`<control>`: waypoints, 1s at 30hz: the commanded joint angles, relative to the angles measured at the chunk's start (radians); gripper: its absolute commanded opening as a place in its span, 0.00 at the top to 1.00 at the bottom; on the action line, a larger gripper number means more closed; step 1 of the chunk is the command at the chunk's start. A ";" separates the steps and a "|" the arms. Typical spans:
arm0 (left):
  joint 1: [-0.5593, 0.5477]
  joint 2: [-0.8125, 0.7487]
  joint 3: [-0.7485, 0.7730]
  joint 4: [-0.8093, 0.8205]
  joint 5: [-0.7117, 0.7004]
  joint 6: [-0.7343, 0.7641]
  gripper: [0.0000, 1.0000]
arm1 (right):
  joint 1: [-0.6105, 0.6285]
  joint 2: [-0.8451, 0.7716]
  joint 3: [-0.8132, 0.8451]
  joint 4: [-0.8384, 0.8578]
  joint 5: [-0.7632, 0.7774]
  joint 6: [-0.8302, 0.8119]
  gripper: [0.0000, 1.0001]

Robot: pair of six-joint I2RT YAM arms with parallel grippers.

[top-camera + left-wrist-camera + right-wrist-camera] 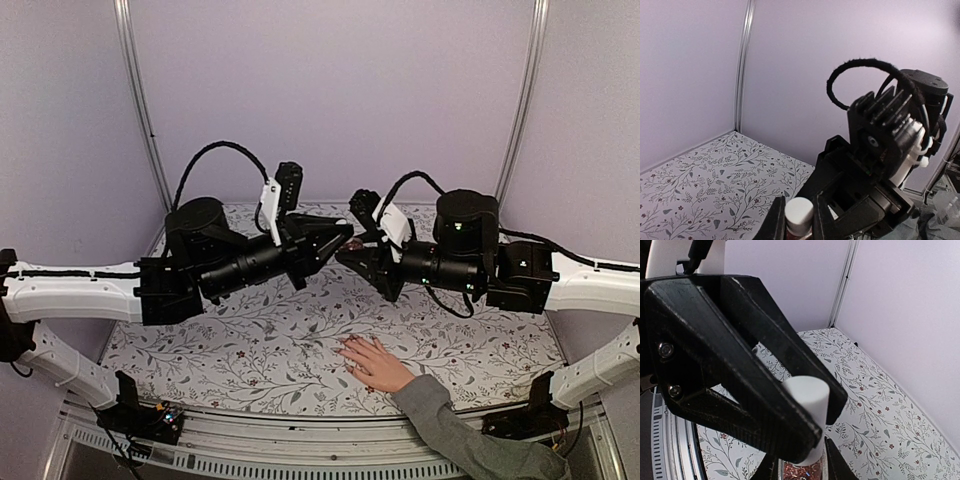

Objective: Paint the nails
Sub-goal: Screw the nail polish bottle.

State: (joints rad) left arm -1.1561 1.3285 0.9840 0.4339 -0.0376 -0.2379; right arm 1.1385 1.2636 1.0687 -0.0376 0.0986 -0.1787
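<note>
Both black two-finger grippers are being held tip to tip above the middle of the floral-printed tabletop (pixel 250 350). The left gripper (pixel 338 238) is being pressed onto a smooth white cylindrical plastic cap (pixel 807 395). The right gripper (pixel 352 258) is being clamped around the small clear bottle (pixel 801 472) of coppery glitter polish under that cap. The bottle's long axis appears to be standing roughly upright, across the line between the two grippers.

The tiny pale nails (pixel 347 349) are being presented on a light-skinned human hand (pixel 378 365) laid flat near the tabletop's near edge, right of centre. They are too small to be made out singly. The hand is being offered well below the grippers and toward the near edge, with its fingers directed left and away from a soft grey sleeve (pixel 450 425). The right arm is judged the nearer. The cap is probably being gripped for unscrewing.
</note>
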 commanded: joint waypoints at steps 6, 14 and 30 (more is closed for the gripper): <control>-0.014 -0.004 -0.086 0.073 0.017 0.048 1.00 | -0.009 -0.008 0.050 0.028 -0.051 0.058 1.00; -0.018 0.024 -0.100 0.024 0.112 0.109 1.00 | -0.040 -0.029 0.063 0.059 -0.210 0.073 1.00; 0.034 0.042 -0.107 -0.001 0.598 0.151 1.00 | -0.048 -0.101 0.042 0.102 -0.666 -0.023 1.00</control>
State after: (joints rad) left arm -1.1202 1.3201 0.9085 0.5735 0.3542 -0.1192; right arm 1.0790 1.2110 1.0687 -0.1200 -0.3786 -0.1623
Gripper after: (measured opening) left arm 0.133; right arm 0.209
